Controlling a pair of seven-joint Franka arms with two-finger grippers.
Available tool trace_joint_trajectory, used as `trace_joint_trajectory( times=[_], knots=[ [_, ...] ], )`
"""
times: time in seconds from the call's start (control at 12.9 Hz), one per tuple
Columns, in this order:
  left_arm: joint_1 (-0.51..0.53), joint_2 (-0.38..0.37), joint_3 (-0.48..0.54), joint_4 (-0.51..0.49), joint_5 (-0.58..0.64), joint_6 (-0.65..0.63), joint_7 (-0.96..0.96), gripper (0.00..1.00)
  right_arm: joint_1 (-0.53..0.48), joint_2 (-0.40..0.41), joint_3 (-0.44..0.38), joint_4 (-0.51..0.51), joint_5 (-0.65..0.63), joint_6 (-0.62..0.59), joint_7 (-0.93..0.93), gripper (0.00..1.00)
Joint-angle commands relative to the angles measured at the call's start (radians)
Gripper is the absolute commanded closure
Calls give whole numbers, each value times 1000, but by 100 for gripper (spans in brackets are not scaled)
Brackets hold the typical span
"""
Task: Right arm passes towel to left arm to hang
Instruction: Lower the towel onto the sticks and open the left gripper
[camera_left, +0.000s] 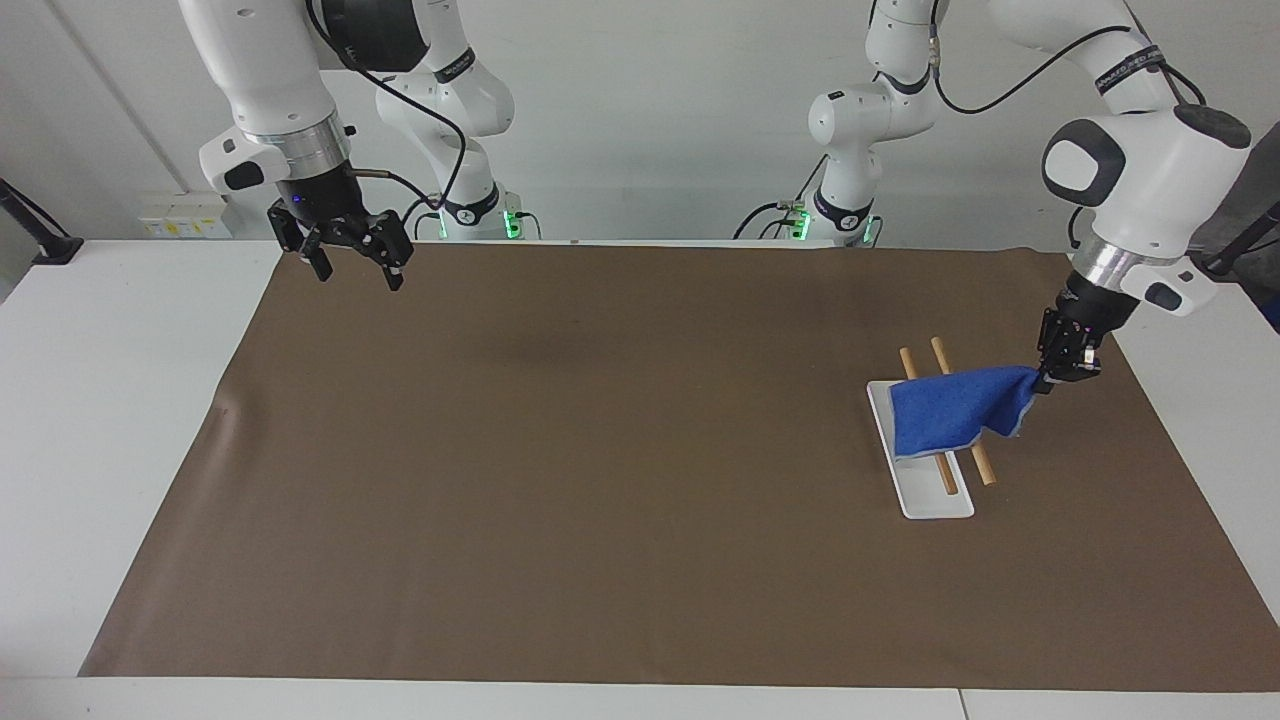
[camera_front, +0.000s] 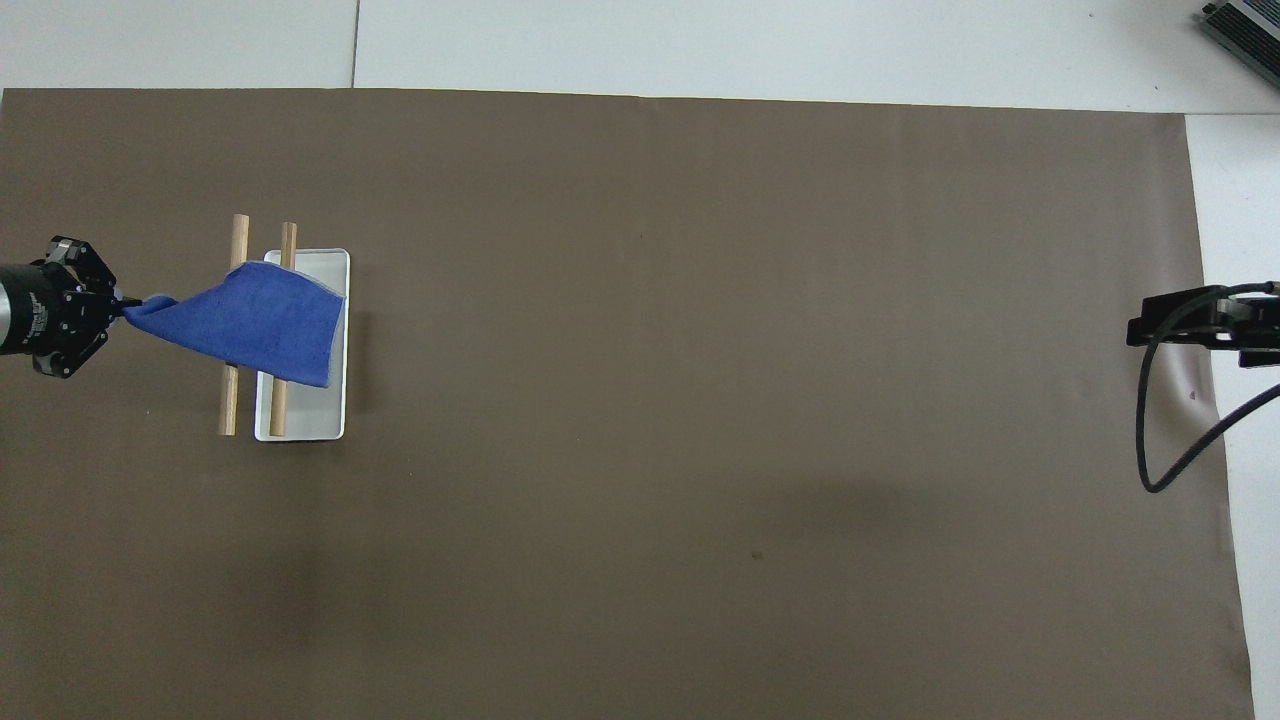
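We found the left gripper (camera_left: 1046, 383) pinched tight on one corner of the towel (camera_left: 950, 412), up over the brown mat (camera_left: 600, 450) at the left arm's end of the bench (camera_left: 120, 400); the rest of the towel lay draped across two wooden rods (camera_left: 938, 358), its lower edge hanging over the rack's white base (camera_left: 930, 500); the held corner was pulled out taut just past the rods, clear of the mat; the rack stood on the mat. We saw the right gripper (camera_left: 355, 265) hanging in the air over the mat's corner at the right arm's end, nothing in it, its fingers (camera_left: 324, 266) spread wide; it was well apart from towel and rack; the right arm (camera_left: 270, 90) was still drawing back.
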Motion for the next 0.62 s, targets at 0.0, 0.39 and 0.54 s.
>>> trace_joint_trajectory(
  times=[0.0,0.39,0.54],
  knots=[
    [6,-31,5,-88,16,74,18,100,39,6,-12,5,-1,-18,-13,0],
    [6,-25,10,-82,16,69,46,0,33,6,-14,18,-6,-33,-15,0],
    [6,5,31,-4,16,30,68,0,31,13,-14,60,-6,-96,-16,0]
  ],
)
